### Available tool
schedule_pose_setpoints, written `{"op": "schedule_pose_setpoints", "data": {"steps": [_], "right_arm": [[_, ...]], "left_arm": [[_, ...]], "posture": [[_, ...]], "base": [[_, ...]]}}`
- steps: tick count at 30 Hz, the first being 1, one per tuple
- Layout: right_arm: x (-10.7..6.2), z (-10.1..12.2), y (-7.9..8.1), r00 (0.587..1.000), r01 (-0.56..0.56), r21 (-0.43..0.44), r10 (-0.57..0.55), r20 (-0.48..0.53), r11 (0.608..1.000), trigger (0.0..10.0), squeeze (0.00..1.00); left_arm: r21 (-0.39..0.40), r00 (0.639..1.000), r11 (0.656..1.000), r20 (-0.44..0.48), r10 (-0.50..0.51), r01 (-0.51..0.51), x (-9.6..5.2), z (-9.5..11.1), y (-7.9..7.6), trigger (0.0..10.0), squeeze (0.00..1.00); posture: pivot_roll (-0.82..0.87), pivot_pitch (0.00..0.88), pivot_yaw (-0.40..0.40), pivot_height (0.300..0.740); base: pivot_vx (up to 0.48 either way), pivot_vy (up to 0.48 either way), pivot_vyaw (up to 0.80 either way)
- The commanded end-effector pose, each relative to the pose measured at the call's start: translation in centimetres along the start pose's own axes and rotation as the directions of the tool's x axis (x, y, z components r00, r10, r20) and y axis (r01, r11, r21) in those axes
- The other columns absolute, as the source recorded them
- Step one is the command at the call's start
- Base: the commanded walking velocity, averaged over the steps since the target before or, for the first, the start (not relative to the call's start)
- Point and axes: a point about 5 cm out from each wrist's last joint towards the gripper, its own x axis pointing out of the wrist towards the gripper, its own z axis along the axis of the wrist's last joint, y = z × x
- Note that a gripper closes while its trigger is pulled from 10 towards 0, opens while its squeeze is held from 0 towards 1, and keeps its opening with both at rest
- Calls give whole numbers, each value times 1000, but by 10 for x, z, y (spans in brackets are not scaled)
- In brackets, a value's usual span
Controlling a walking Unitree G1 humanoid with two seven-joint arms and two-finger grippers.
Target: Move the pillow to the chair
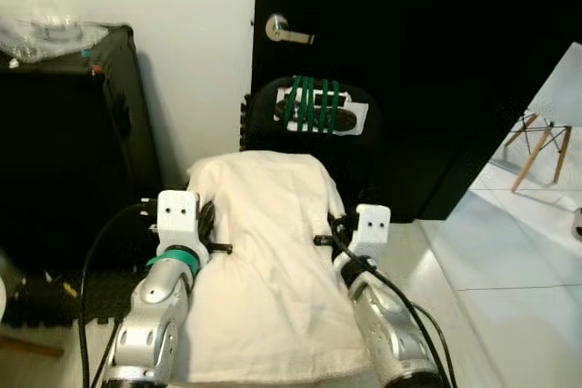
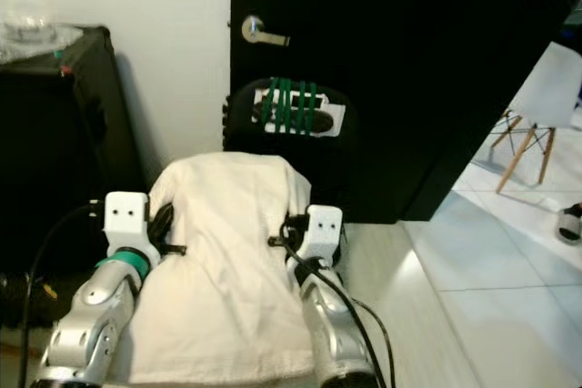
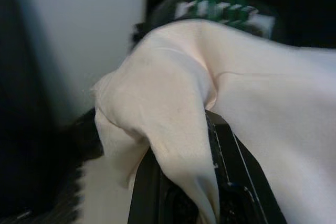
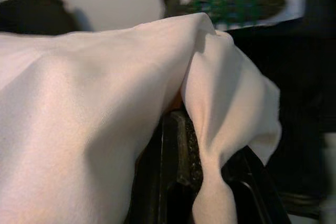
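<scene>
Behind the pillow stands a big black door [image 1: 409, 70]. Just in front of that door is a black chair with green straps across its back [image 1: 314, 111]. The soft cream cloth pillow [image 1: 264, 261] hangs just before the chair, pinched on its edges by the left gripper [image 1: 211, 235] and right gripper [image 1: 329, 232]. Loose cloth could slip free, and the pillow might drop.

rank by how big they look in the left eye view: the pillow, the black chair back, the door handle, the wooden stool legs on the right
1. pillow, held between the left gripper and right gripper, nearest the camera, so its lead is partly nearness
2. black chair back
3. wooden stool legs
4. door handle
</scene>
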Motion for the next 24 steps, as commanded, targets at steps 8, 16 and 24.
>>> {"op": "schedule_pose_setpoints", "data": {"steps": [8, 16, 24], "right_arm": [[1, 10, 2, 999, -18, -15, 18, 46, 1000, 10000, 0], [2, 9, 3, 999, -13, -15, 14, 36, 1000, 10000, 0], [7, 10, -1, 1000, -13, -19, 13, 17, 1000, 10000, 0]], "left_arm": [[3, 998, 999, 29, -49, 48, 2, 5, -9, 10000, 0], [4, 999, 999, 30, -42, 42, 3, 7, -7, 10000, 0], [14, 999, 999, 20, -41, 41, 4, 5, -9, 10000, 0]], "posture": [[30, 3, -15, 740], [31, 10, -10, 740], [37, 11, -3, 740]], "base": [[274, 0, -700], [265, 0, 0], [259, 0, 0]]}}
